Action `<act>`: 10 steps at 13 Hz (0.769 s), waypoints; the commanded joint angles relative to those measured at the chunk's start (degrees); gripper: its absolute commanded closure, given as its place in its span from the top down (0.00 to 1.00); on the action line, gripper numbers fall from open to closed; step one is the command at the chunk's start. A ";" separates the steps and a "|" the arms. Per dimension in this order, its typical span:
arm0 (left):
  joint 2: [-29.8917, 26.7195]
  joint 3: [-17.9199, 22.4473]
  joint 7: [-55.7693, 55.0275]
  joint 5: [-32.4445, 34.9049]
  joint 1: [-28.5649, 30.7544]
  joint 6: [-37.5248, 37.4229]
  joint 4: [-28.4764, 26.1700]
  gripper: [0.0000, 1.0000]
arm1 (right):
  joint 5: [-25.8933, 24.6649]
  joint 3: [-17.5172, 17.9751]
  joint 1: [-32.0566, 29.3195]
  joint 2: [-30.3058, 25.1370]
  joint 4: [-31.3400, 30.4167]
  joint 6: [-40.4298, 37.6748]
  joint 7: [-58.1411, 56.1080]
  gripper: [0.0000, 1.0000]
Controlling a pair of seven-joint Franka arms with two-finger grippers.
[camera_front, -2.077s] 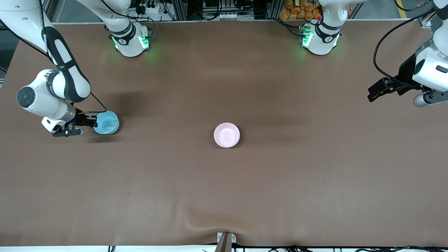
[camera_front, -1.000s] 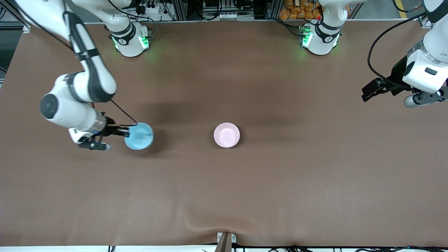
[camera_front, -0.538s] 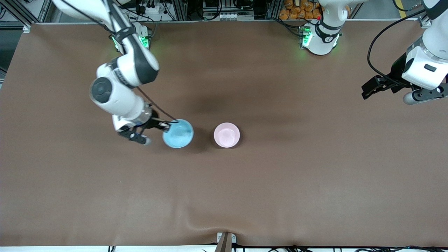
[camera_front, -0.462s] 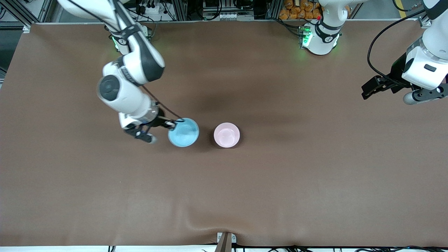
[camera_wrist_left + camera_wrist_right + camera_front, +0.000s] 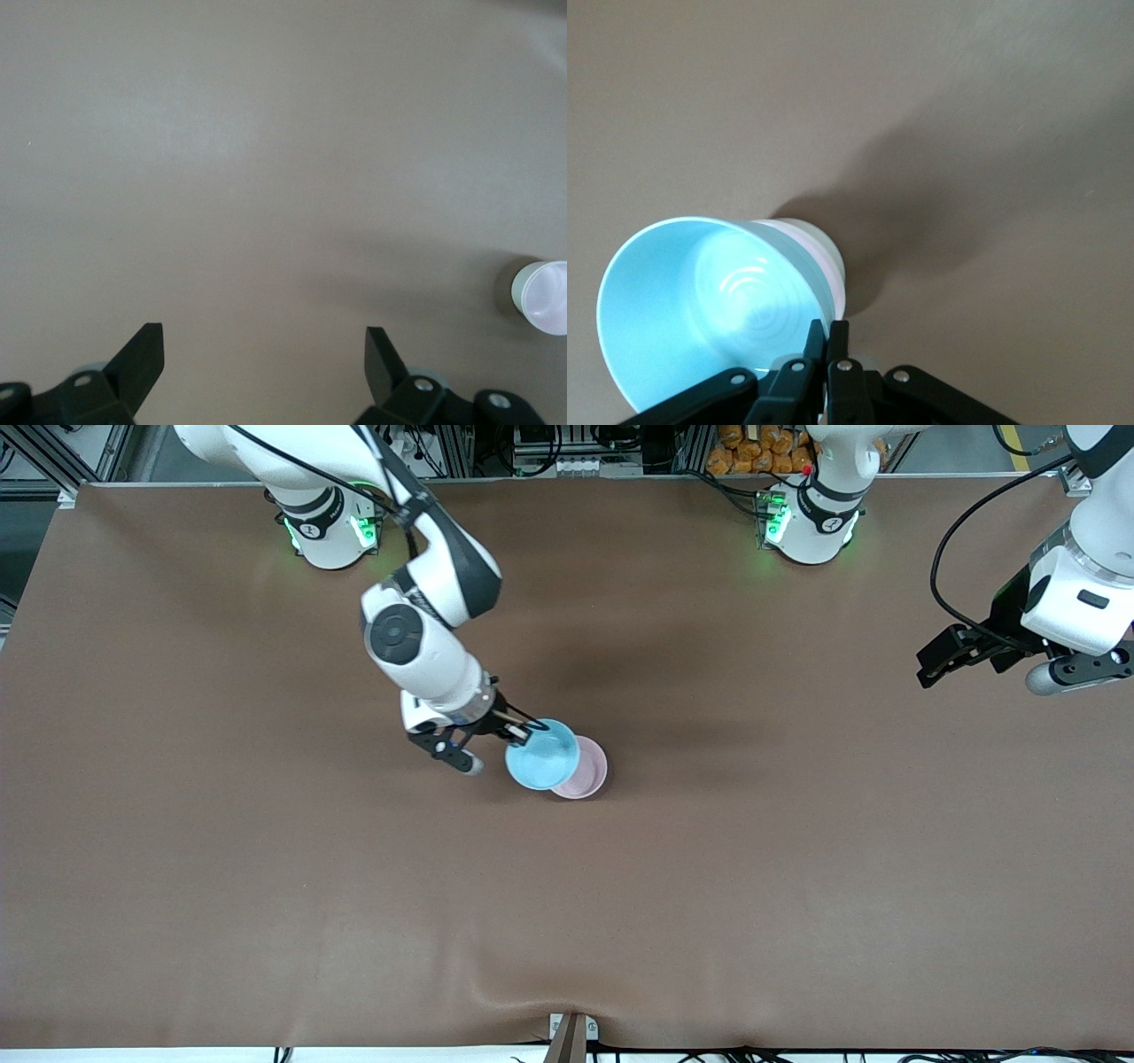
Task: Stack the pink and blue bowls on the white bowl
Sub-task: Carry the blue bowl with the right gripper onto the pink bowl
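The pink bowl (image 5: pixel 586 777) sits upright near the middle of the tabletop (image 5: pixel 620 921), about midway between the edge by the front camera and the edge where the bases stand. No separate white bowl shows apart from it; in the right wrist view a pale bowl (image 5: pixel 819 252) shows beneath the blue one, and whether the white bowl is nested under the pink one I cannot tell.

Over it, overlapping its rim on the side toward the right arm's end, hangs the blue bowl (image 5: pixel 542 755), mouth up. The right gripper (image 5: pixel 523 732) is clenched on that bowl's rim, one finger inside the wall and one outside, a pinch that leaves the underside free to drop into another bowl. Judging from the offset, it is not yet centred for release.

The left gripper (image 5: pixel 937 662) waits with its fingers spread and empty, high over the tabletop toward the left arm's end, well apart from the bowls, likely parked out of the way.
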 commanded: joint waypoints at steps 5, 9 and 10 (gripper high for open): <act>-0.44 -0.22 0.99 0.80 0.02 1.72 -1.52 1.00 | -0.07 -1.23 4.21 6.10 4.70 2.33 6.10 0.00; -0.44 -0.14 1.08 0.89 0.02 1.72 -1.96 1.00 | -1.82 -1.41 4.12 8.20 4.70 3.03 6.10 0.00; -0.44 -0.22 0.99 0.89 0.11 1.72 -2.05 1.00 | -2.53 -1.49 4.21 8.47 4.70 3.04 6.19 0.00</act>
